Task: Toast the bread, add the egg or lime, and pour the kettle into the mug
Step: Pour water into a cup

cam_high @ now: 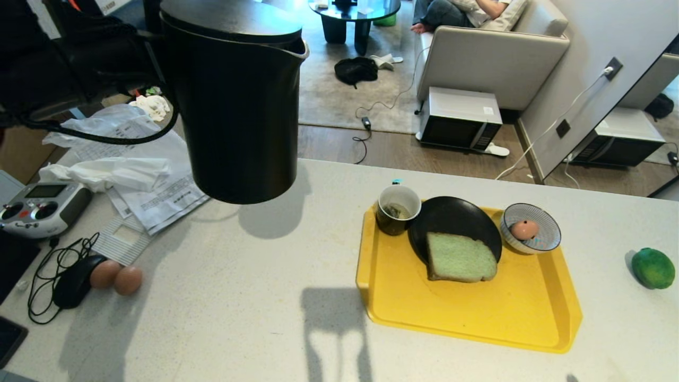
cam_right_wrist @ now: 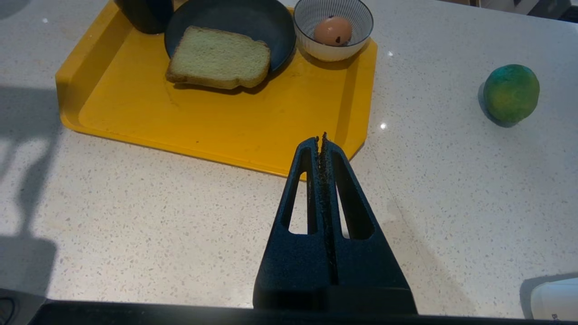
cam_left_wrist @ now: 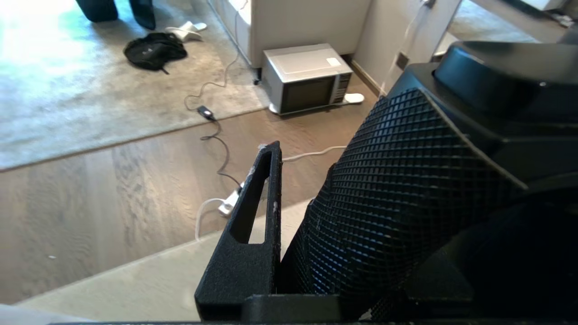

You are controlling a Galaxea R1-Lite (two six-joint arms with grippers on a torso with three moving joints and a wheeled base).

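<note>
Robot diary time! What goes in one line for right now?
left pincer: gripping kettle, lifted above counter | right pincer: shut, idle | mug: on tray, teabag in | bread: on plate

A matte black kettle [cam_high: 236, 101] fills the upper left of the head view. At centre right, a yellow tray [cam_high: 477, 313] carries pale green bread [cam_high: 460, 258], a black plate [cam_high: 456, 220], a black mug [cam_high: 397, 210] with a white inside, and a blue-striped white bowl [cam_high: 546, 233] with a pinkish-tan egg [cam_high: 524, 229]. At far right, a bright green lime [cam_high: 653, 268].
</note>
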